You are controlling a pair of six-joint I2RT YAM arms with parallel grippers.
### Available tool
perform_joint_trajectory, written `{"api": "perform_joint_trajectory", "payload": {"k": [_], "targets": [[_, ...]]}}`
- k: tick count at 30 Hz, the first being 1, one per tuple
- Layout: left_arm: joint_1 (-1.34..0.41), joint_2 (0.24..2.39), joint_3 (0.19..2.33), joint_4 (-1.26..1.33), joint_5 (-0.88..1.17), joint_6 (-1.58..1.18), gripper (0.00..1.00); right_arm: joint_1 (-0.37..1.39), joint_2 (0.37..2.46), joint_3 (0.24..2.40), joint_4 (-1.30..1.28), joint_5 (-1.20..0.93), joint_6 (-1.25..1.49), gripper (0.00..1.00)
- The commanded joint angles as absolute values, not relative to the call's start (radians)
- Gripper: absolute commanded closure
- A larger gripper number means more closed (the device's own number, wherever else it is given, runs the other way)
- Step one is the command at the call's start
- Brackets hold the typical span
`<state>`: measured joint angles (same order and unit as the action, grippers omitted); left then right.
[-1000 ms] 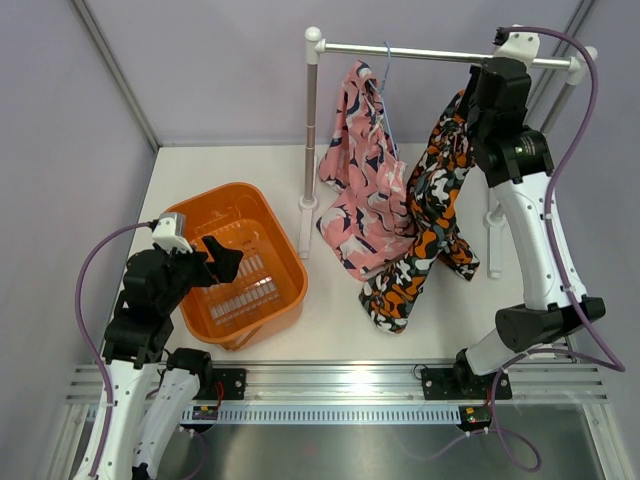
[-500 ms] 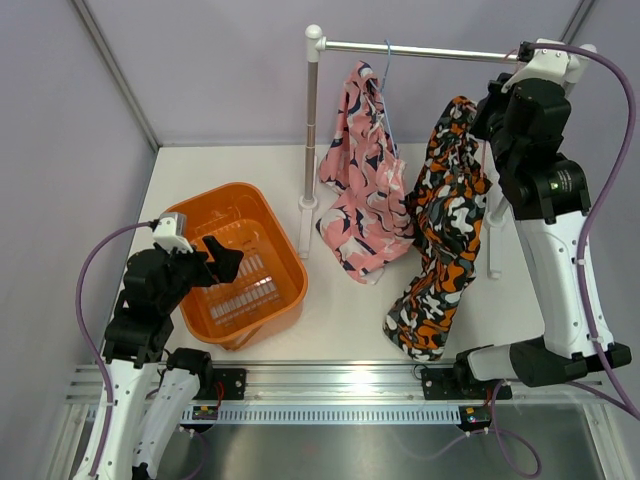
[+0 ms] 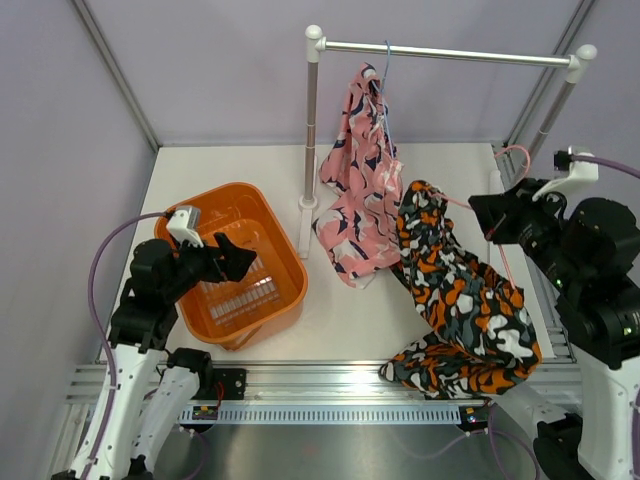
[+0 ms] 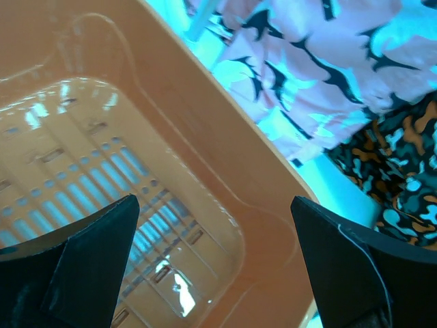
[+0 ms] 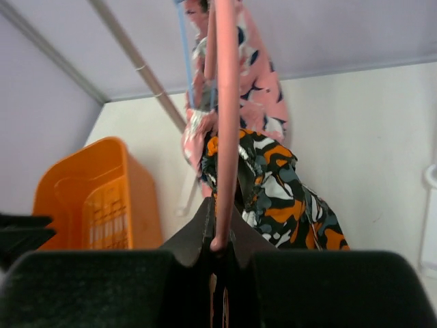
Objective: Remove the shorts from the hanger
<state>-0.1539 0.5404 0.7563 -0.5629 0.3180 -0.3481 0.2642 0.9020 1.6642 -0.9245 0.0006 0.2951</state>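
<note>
The right claw [image 5: 218, 240] is pinching a pink hanger [image 5: 226, 102], with the camouflage shorts [image 3: 455, 290] draping from it and trailing to the near edge of the table [image 3: 230, 165]. The pink shorts [image 3: 360, 190] are hanging on a blue hanger [image 3: 386, 62] from the rail [image 3: 450, 52]. The left claw [image 4: 214, 205] is hovering spread and empty over the orange basket [image 3: 285, 235]

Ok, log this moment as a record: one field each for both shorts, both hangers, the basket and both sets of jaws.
pink shorts: hanging on the blue hanger
blue hanger: hooked on the rail
camo shorts: off the rail, draped down to the table's near edge
pink hanger: off the rail, camo shorts bunched on it
basket: orange, nothing in it
left jaws: open, over the basket
right jaws: shut on the pink hanger
</note>
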Motion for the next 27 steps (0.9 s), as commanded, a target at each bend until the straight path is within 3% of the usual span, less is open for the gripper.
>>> {"api": "perform_joint_trajectory", "payload": {"k": [1,8,14,20,27], "targets": [[-0.184,0.612,0.75,-0.437,0.463,-0.383,0.01,0.278,0.882,1.591,-0.982,-0.169,0.339,1.0],[-0.643,0.78,0.952,-0.407,0.084,-0.426,0.01,0.285,0.822,1.5,-0.999,-0.224,0.327,1.0],[-0.894,0.951,1.098,-0.319,-0.081,-0.44,0.01,0.294,0.815,1.467,-1.003,-0.259,0.318,1.0],[-1.032,1.202,1.275,-0.227,-0.198,-0.436,0.01,0.307,0.801,1.459,-1.02,-0.256,0.307,1.0],[-1.11,1.414,1.419,-0.108,-0.196,-0.422,0.01,0.307,0.795,1.526,-1.086,-0.212,0.291,1.0]]}}
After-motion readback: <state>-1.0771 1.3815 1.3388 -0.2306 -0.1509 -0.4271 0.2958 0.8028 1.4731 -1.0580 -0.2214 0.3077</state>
